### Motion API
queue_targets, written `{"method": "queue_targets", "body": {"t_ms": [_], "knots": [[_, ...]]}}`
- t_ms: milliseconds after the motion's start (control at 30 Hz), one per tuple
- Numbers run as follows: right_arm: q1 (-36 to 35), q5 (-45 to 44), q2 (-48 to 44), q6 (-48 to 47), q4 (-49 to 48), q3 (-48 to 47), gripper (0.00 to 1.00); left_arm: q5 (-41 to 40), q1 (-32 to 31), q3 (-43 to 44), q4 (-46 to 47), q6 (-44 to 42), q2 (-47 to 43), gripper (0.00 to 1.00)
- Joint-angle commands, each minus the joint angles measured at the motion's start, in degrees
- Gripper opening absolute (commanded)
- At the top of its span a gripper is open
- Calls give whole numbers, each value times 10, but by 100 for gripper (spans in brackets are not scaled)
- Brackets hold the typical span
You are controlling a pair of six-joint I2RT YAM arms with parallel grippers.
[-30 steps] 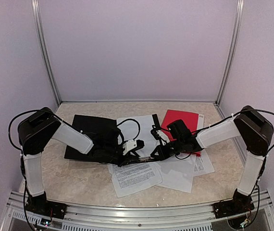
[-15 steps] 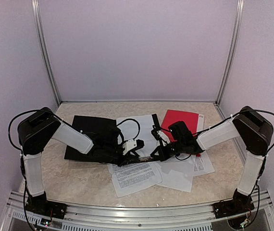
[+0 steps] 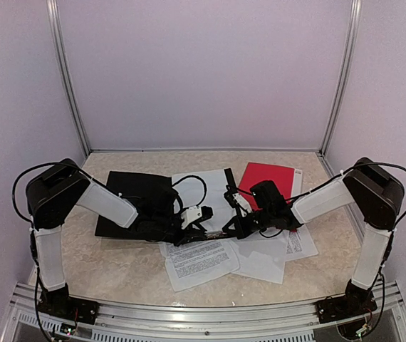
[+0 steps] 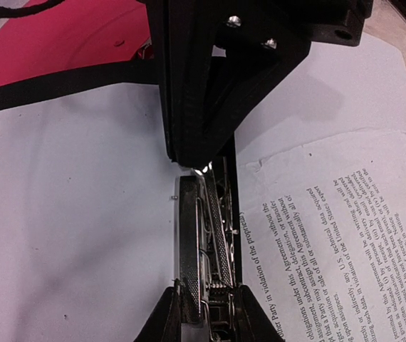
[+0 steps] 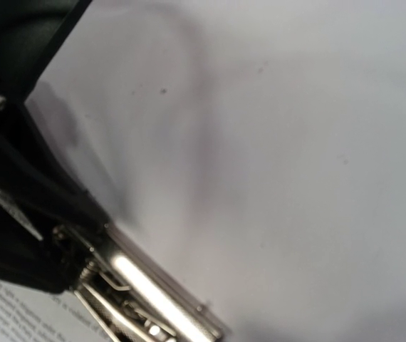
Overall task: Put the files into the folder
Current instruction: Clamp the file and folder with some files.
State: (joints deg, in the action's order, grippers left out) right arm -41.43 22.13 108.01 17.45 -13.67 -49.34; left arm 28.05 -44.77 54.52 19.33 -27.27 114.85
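The folder lies open on the table, its black cover on the left. The files are spread loosely over its middle and toward the near edge, none visibly secured yet. The left pincer is narrowed around the folder's metal clip, one finger on each side, and appears to grip it. The right pincer is fully closed, with its tip at the far end of the same clip. A blank sheet lies to one side of the clip and a printed sheet to the other. Whether either sheet reaches under the bar cannot be told. A red panel shows behind the right arm. The main risk is probably the spring. If the closed tip slides off the smooth metal, the clip could snap down early and either crease a sheet or pin it crooked. With both pincers crowded on one narrow part, a small sideways push from either could also make them collide or twist the clip. That could drag the folder, and since the sheets are thin and unweighted, any such drag would likely skew them out of line. The outer sheets near the table's front already lie at angles and look likely to be left out unless they are gathered.
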Motion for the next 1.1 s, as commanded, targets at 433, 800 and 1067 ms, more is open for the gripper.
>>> {"method": "queue_targets", "body": {"t_ms": [433,800,1067], "knots": [[4,-92,84,-49,131,30,0,34,-5,-15,-33,-7,5,24],[4,-99,84,-58,118,51,0,25,-3,-12,-31,5,6,24],[1,-86,67,-60,122,56,0,13,-2,-7,-32,14,8,23]]}}
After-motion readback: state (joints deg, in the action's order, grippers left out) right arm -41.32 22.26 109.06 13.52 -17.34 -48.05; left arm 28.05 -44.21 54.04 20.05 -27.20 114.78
